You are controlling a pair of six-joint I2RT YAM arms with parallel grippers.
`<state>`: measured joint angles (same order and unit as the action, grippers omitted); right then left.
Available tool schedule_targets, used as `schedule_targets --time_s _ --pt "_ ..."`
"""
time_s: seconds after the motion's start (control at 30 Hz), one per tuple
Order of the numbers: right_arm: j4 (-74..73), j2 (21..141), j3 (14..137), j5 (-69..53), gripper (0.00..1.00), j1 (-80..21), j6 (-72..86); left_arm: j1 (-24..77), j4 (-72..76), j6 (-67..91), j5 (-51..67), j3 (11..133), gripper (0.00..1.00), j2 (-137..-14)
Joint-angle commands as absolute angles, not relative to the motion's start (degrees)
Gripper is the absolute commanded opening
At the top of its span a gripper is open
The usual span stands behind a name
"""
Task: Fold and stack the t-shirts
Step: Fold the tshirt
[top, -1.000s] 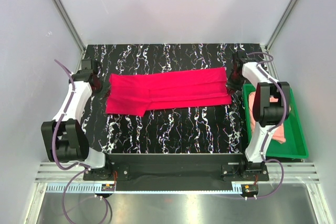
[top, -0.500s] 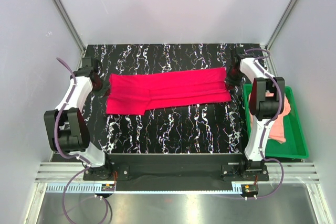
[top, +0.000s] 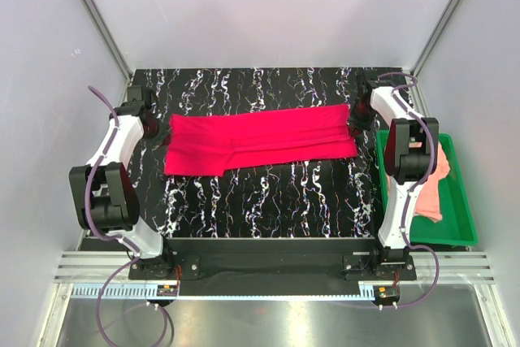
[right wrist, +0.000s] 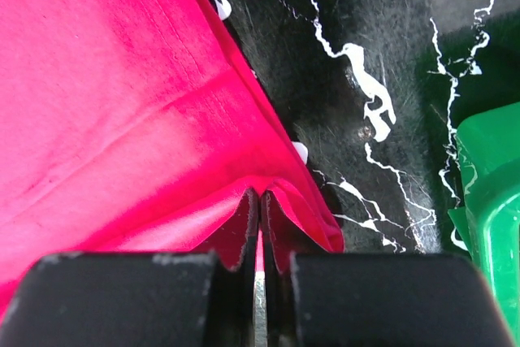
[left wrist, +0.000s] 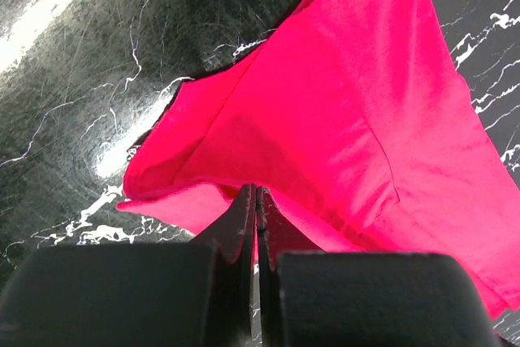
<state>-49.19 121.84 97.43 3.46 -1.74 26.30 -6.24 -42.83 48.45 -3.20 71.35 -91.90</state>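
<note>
Marble-patterned black table [top: 268,197] fills the floor of a white-walled enclosure, with both arms reaching out from its near edge to opposite ends of one garment.

On the left, the left gripper [left wrist: 255,193] is raised clear of the table. Its two fingers are pressed flat together and nip the doubled edge of the red t-shirt [top: 260,140]. In the wrist view the cloth rises slightly into the fingertips, with glossy tabletop showing beyond the shirt's edge.

The red t-shirt lies across the middle of the table as a long, narrow band folded lengthwise. A crease line runs along it, and the near left part hangs lower than the rest.

At the band's right end, the right gripper [right wrist: 260,197] has its fingers closed to a sliver, and a small peak of the red cloth is puckered between the tips.

Just beyond it, at the table's right edge, stands the green tray [top: 465,209]. A pink t-shirt [top: 432,201] lies crumpled inside. The right arm [top: 409,152] crosses over the tray's near side and hides part of that shirt from above.
</note>
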Motion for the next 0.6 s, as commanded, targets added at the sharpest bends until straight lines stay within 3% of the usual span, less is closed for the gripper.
schedule_targets --time_s 0.0,0.57 --pt "-49.40 122.96 100.37 4.22 0.04 -1.49 25.58 -6.94 -40.43 47.90 -3.52 74.00 0.00 -92.90" --pt "-49.66 124.98 103.01 4.75 0.04 -1.41 27.07 -7.38 -39.46 47.46 -3.25 74.53 0.00 -94.75"
